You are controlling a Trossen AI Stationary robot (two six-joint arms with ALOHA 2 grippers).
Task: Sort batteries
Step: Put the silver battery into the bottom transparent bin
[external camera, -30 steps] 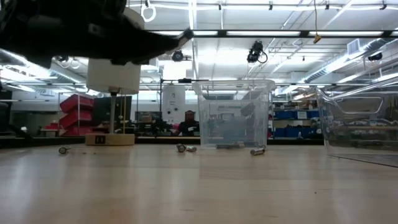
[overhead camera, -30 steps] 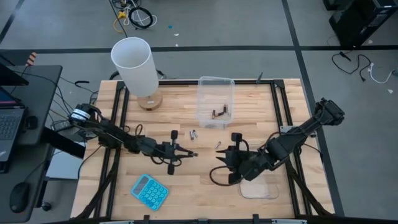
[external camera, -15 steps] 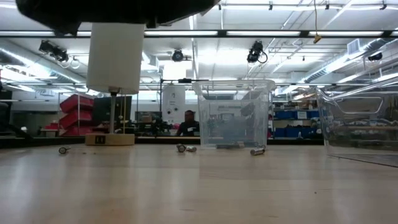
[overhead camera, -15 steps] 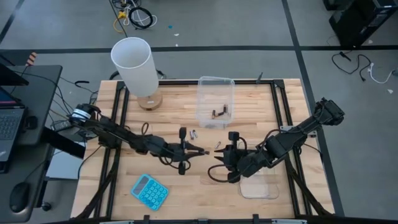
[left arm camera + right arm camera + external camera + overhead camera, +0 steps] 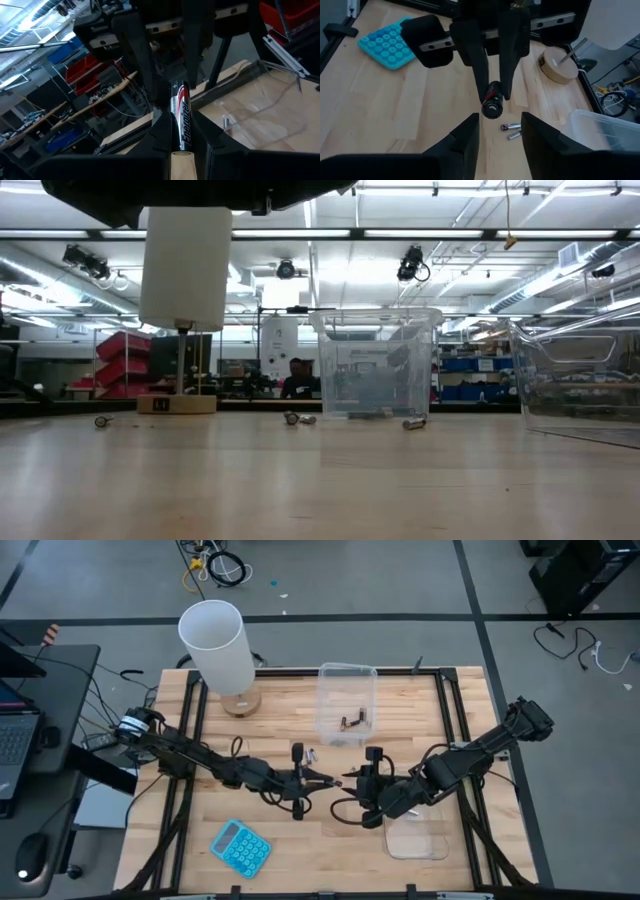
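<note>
A black-and-silver battery with a red band is in my left gripper, which is shut on it above the middle of the table. My right gripper faces it from the table's right, open. Its fingertips stand a little short of the battery's end face and touch nothing. Two small batteries lie on the wood behind them, also seen as a pair in the right wrist view. Dark batteries lie in the far clear tub. My left gripper pinches the battery's long sides between its two fingers. The fingers come level from the table's left, and the battery lies along them. Its free end points toward my right gripper. The battery is lifted clear of the table.
A white lamp on a round wooden base stands at the far left. A blue calculator lies near the front edge. A second clear tub sits at the near right. More loose batteries lie on the table.
My left gripper has risen and gone toward the table's right, carrying the battery up close to my right gripper. My right gripper has stayed about where it was.
</note>
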